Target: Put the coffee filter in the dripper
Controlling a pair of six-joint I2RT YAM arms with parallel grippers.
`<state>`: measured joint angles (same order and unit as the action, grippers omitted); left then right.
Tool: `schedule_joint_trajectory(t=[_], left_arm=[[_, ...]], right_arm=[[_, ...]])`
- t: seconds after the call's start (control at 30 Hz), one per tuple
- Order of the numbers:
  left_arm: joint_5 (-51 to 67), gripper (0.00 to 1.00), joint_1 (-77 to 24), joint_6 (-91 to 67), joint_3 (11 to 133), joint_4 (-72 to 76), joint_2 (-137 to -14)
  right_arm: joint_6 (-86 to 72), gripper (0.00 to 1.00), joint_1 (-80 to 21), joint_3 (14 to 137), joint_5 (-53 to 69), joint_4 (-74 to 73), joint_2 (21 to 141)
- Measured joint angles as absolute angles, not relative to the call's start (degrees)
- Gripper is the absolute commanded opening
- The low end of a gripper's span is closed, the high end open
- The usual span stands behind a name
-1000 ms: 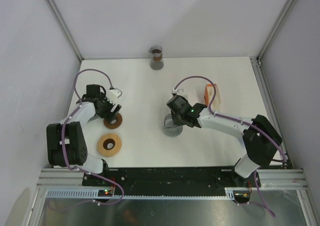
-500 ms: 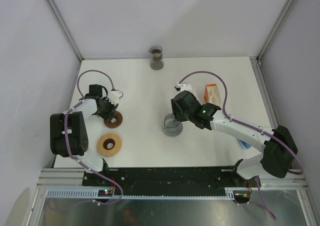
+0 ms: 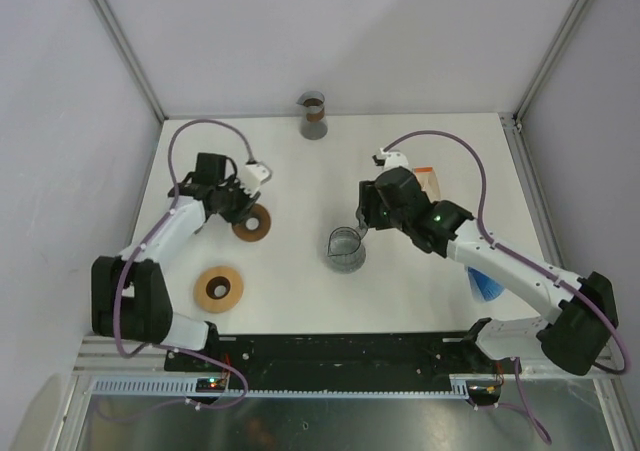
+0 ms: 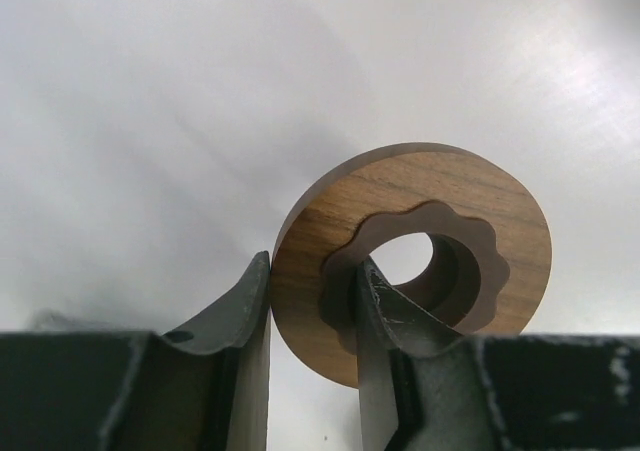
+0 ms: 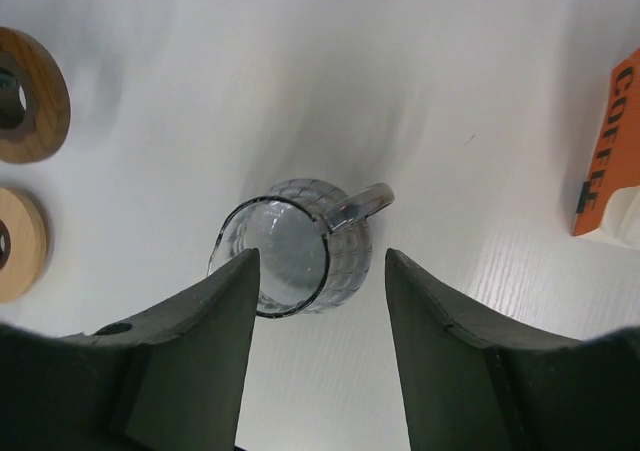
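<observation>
left fingers (image 4: 245, 336) pinch dark wooden ring (image 4: 400, 196) (right fingers (image 5: 205, 336) apart).

- The orange box (image 3: 428, 178) lay mostly behind the right arm (image 3: 470, 251) in the top view. In the right wrist view, the picture's edge cut off the box but not its lettering.
- A blue thing (image 3: 487, 285) showed mostly beside that arm, and what it was could not be told.
- The right wrist view's left edge cut through the dark wooden ring (image 5: 25, 96) and the pale ring (image 5: 15, 246).
- The left gripper (image 4: 313, 266), clamped on the dark wooden ring, hid its lower part behind the fingers (image 4: 245, 321).
- A finger of the spread right gripper (image 5: 318, 256) covered the lower left rim of the glass jug (image 5: 300, 261).
- The cup (image 3: 314, 116) at the far edge was too small to show its contents.
</observation>
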<state>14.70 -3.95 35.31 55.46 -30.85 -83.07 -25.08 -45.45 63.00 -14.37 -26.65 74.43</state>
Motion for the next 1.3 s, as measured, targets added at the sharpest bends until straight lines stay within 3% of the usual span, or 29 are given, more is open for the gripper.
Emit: schedule_joint_trajectory(t=[0.3, 0.6, 0.9, 1.3], left_arm=[[16.0, 0.0, -27.8, 31.4, 72.2, -38.2, -80.2], [16.1, 0.0, -42.9, 27.7, 84.1, -44.4, -93.8], [13.6, 0.0, -46.1, 26.8, 87.7, -47.4, -102.1], [9.5, 0.0, -46.5, 26.8, 89.4, -47.4, -105.8]], right_arm=[[-24.8, 0.61, -40.9, 63.0, -12.3, -28.8, 71.5], [-24.8, 0.66, -34.2, 62.4, -12.5, -33.7, 66.7], [-24.9, 0.66, -27.9, 57.7, -11.7, -35.8, 59.7], [-24.8, 0.68, -27.2, 56.1, -10.2, -36.0, 58.9]])
